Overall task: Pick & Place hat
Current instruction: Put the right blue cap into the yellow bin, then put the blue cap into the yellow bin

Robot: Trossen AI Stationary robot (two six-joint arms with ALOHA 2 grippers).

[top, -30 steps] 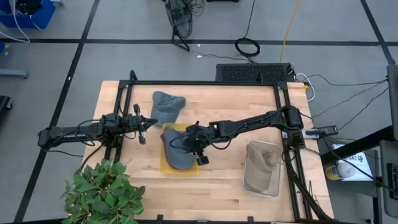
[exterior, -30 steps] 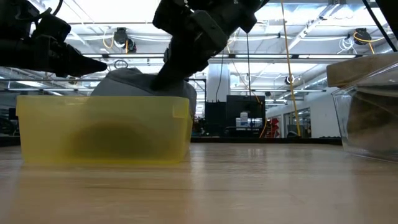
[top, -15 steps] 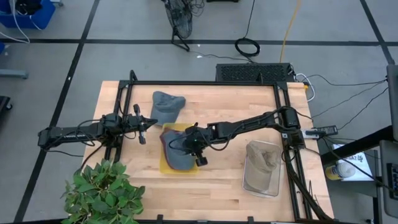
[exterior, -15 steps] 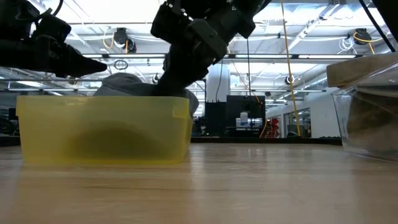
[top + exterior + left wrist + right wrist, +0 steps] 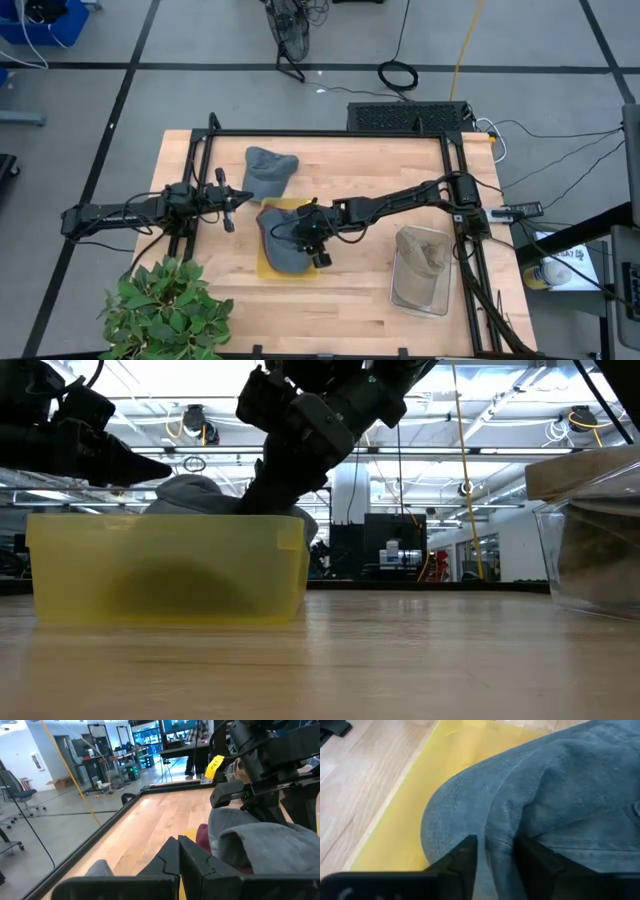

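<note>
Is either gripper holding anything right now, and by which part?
The right gripper is opening around a fold in the crown of the grey hat inside the yellow bin. The left gripper holds nothing.

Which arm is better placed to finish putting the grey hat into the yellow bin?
The right: the right gripper is already letting go of the grey hat over the yellow bin. The left gripper waits beside the bin.

High view looks straight down; low view sits level on the tabletop; both share the yellow bin, wrist views hugging it.
</note>
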